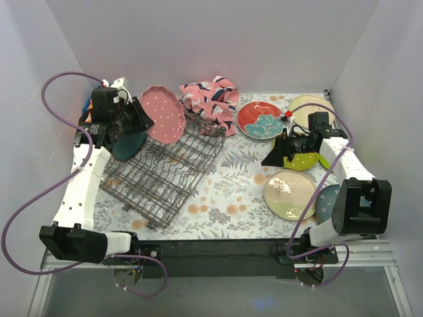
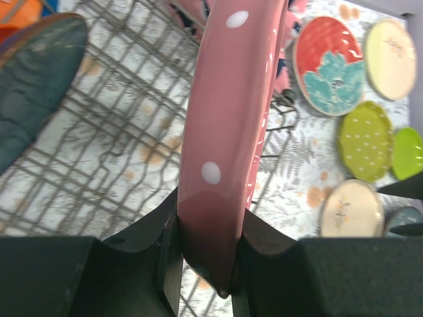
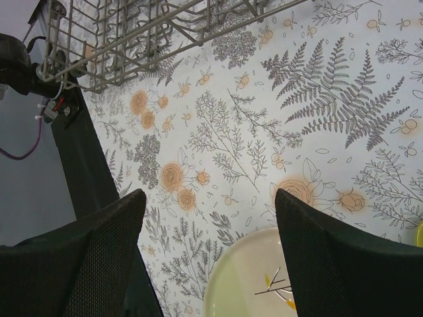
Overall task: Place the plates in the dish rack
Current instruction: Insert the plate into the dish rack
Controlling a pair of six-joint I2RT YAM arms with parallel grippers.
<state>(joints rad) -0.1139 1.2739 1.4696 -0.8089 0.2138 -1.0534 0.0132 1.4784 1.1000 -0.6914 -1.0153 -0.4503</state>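
Observation:
My left gripper (image 1: 140, 119) (image 2: 208, 247) is shut on the rim of a pink plate with white dots (image 1: 164, 113) (image 2: 231, 132), holding it on edge above the far end of the grey wire dish rack (image 1: 165, 173) (image 2: 112, 165). A dark teal plate (image 1: 129, 142) (image 2: 33, 86) stands in the rack beside it. My right gripper (image 1: 272, 157) (image 3: 208, 218) hangs open over the flowered cloth, with the rim of a cream plate (image 1: 289, 195) (image 3: 254, 287) just below its fingers and nothing between them.
A pink patterned piece (image 1: 210, 99) sits at the rack's far corner. On the right lie a red plate with a teal flower (image 1: 260, 120) (image 2: 328, 66), a cream plate (image 1: 310, 107) (image 2: 391, 58), a lime dotted plate (image 1: 301, 160) (image 2: 365, 140) and a blue-grey plate (image 1: 327, 201). White walls enclose the table.

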